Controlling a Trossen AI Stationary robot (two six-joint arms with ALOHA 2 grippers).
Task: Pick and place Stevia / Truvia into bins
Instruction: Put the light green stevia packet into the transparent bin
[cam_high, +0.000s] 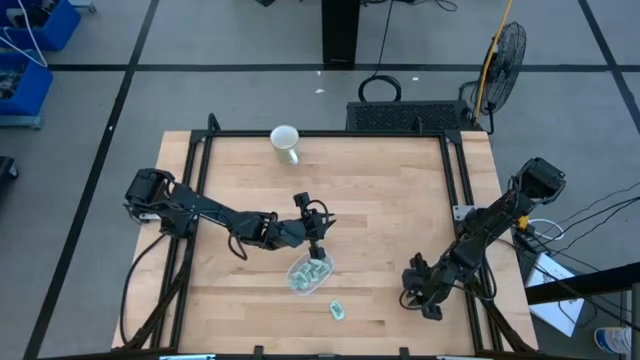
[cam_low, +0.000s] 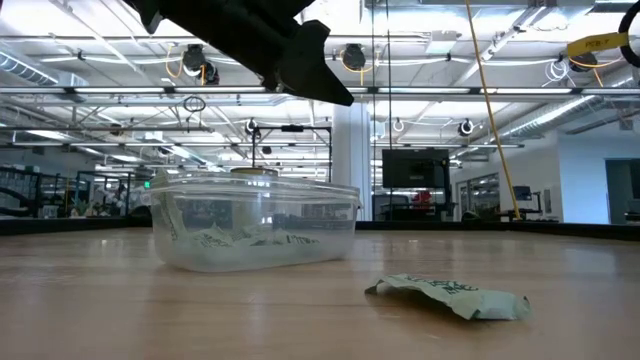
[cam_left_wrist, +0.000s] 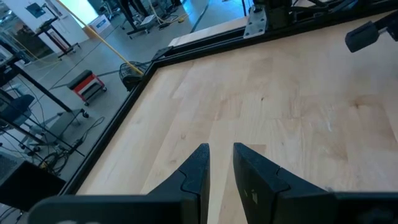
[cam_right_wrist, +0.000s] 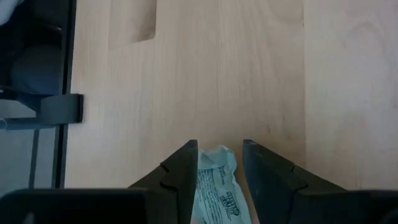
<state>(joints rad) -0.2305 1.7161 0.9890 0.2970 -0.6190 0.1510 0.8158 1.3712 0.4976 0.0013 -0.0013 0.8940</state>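
The see-through plastic bin (cam_high: 310, 272) (cam_low: 255, 225) sits near the table's middle with several pale green sachets (cam_low: 250, 240) inside. One more sachet (cam_high: 338, 311) (cam_low: 450, 297) lies flat on the wood, nearer the near edge. My left gripper (cam_high: 319, 246) (cam_left_wrist: 221, 149) hovers above the bin's far side. Its fingers are a narrow gap apart with nothing between them. My right gripper (cam_high: 424, 303) (cam_right_wrist: 219, 146) is low near the table's near right corner, part open around a sachet. My right gripper has a pale green and white sachet (cam_right_wrist: 214, 183) between its two parted fingers (cam_right_wrist: 183, 168). The paper looks crumpled in the gap. The wrist view looks down on bare wood beyond it. Whether the sachet touches the table, I cannot tell.
A white mug (cam_high: 285, 143) stands near the far edge. Black rails (cam_high: 455, 200) frame the table's sides. Bare wood (cam_high: 390, 215) lies between the bin and the right arm.
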